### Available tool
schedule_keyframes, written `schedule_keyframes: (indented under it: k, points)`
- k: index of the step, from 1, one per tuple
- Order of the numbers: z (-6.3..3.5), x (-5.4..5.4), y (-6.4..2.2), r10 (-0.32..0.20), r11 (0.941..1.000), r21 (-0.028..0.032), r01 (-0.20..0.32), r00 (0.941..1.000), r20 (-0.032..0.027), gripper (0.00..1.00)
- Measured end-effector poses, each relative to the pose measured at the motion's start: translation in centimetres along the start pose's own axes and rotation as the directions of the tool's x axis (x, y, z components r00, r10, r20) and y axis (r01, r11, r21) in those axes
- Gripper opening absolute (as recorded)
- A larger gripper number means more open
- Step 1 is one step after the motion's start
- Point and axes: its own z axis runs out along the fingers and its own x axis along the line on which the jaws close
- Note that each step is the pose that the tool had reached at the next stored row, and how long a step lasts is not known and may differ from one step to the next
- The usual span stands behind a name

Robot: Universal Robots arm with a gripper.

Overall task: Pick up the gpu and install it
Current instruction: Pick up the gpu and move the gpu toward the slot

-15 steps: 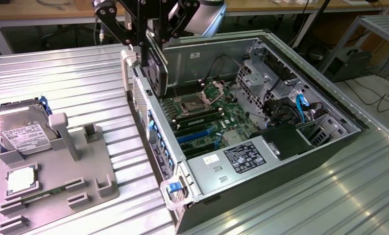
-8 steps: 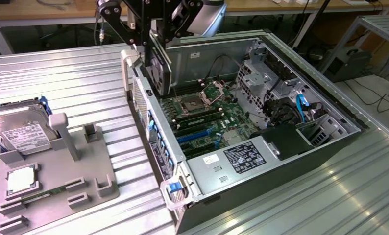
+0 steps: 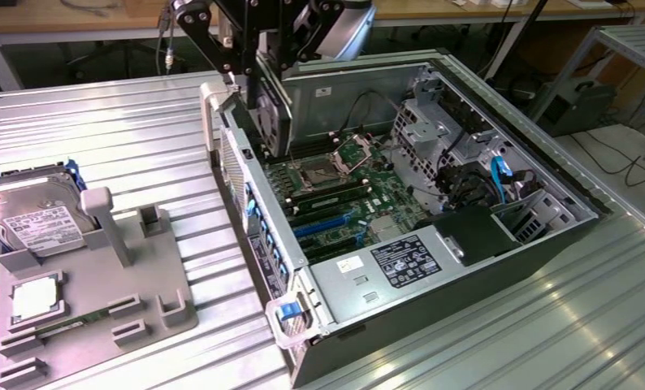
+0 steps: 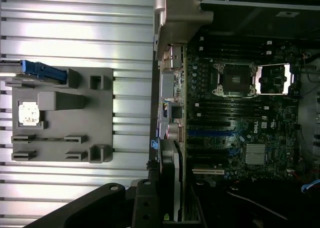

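The gripper (image 3: 255, 73) clamped the gpu (image 3: 274, 122) over the open case (image 3: 464, 317).
Inside lay the motherboard (image 3: 334, 195); the grey tray (image 3: 138, 284) held a hard drive (image 3: 36, 219) and CPU chip (image 3: 36, 296).

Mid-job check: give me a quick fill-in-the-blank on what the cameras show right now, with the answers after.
1. The gripper is shut on the ___, which hangs over the open computer case.
2. The hard drive sits in the gray holder at the exterior view's ___.
3. One long expansion slot on the motherboard is ___ in colour.
Missing words: gpu; left; blue.
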Motion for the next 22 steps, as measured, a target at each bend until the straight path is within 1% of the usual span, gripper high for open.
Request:
schedule_keyframes:
  k: [22]
  points:
    - [0.05, -2.0, -0.08, 0.0, 1.0, 0.0, 0.0, 1.0, 0.0, 0.28]
